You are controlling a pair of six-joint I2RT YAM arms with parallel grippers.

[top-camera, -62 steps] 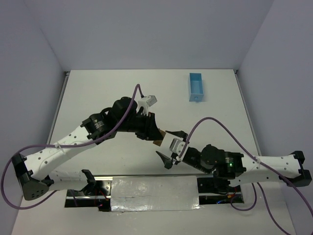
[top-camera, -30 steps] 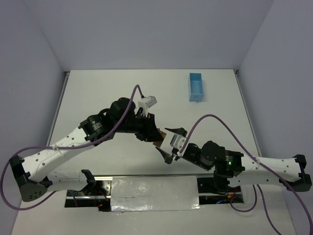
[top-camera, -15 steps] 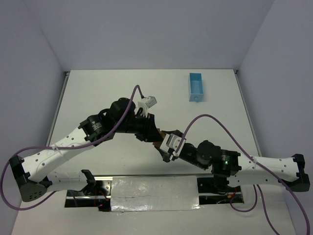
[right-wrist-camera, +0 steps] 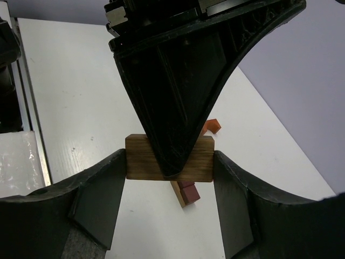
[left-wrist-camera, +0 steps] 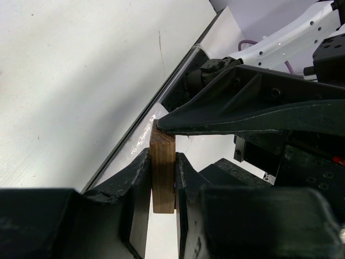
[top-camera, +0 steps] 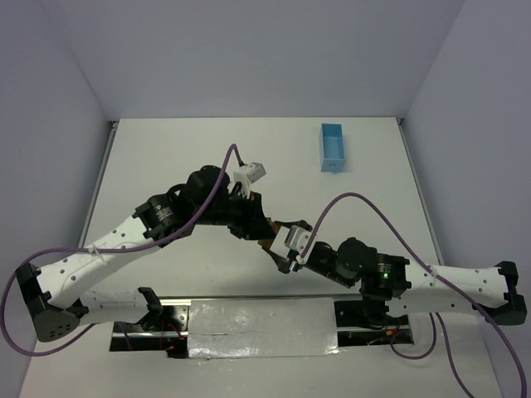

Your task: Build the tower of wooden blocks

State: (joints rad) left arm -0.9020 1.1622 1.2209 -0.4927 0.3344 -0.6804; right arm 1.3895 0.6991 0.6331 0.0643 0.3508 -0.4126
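While left gripper (left-wrist-camera: 161, 167) and right gripper (right-wrist-camera: 170, 162) both clamp the brown block (right-wrist-camera: 141, 158), slip risk.
Left across its faces, right across its ends; mistimed release drops it.

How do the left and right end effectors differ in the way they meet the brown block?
The left end effector clamps the brown block across its thin faces, jaws narrow; the right end effector spans its long ends, jaws wide. Both touch the same block.
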